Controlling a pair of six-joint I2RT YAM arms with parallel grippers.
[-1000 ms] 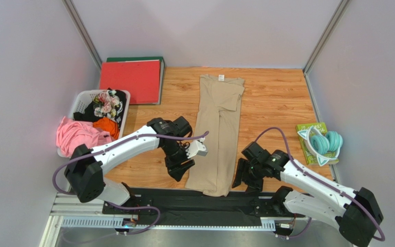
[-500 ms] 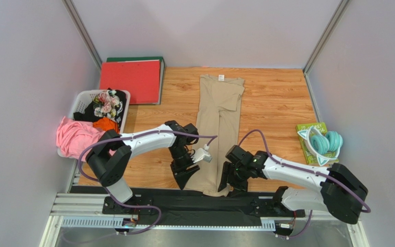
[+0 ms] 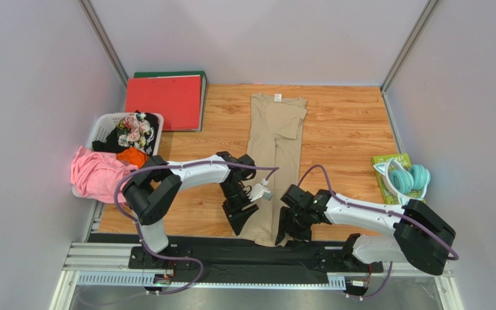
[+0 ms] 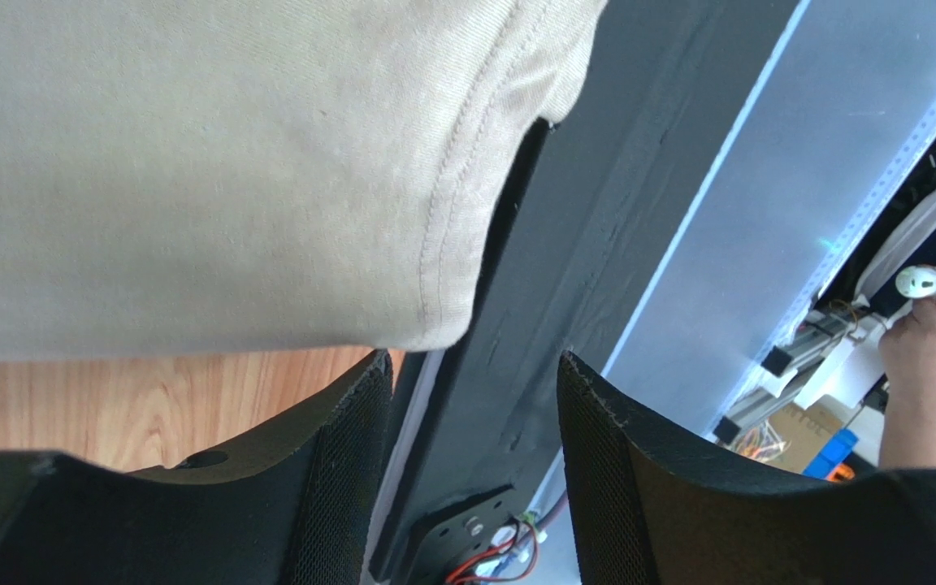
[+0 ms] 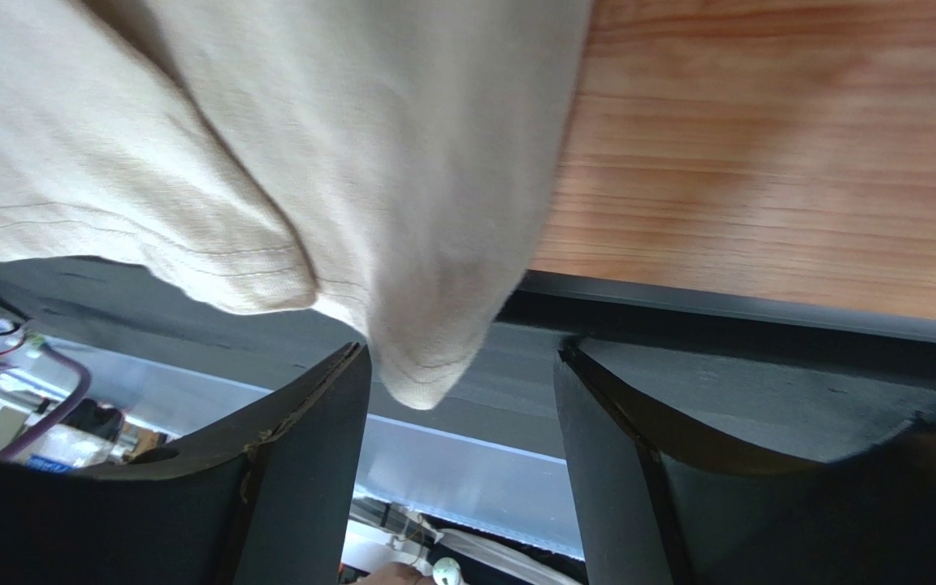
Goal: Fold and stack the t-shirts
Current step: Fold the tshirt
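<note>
Both arms have closed in on the near hem of the t-shirt (image 3: 273,155); both sets of jaws stand apart, nothing clamped.

Versus a second ago, the left gripper (image 3: 238,223) has moved a little closer to the shirt's near left corner. The right gripper (image 3: 289,230) has pulled in from the bare table (image 3: 347,129) to the near right corner. The shirt itself is unchanged: a long folded strip down the table's middle, its hem overhanging the near edge. The left wrist view shows the hem corner (image 4: 436,305) just above the gap between the fingers (image 4: 339,451). The right wrist view shows a corner (image 5: 418,366) hanging into the gap. Contact with the cloth can't be told. From above, the fingertips blend into the black rail (image 3: 192,248).
</note>
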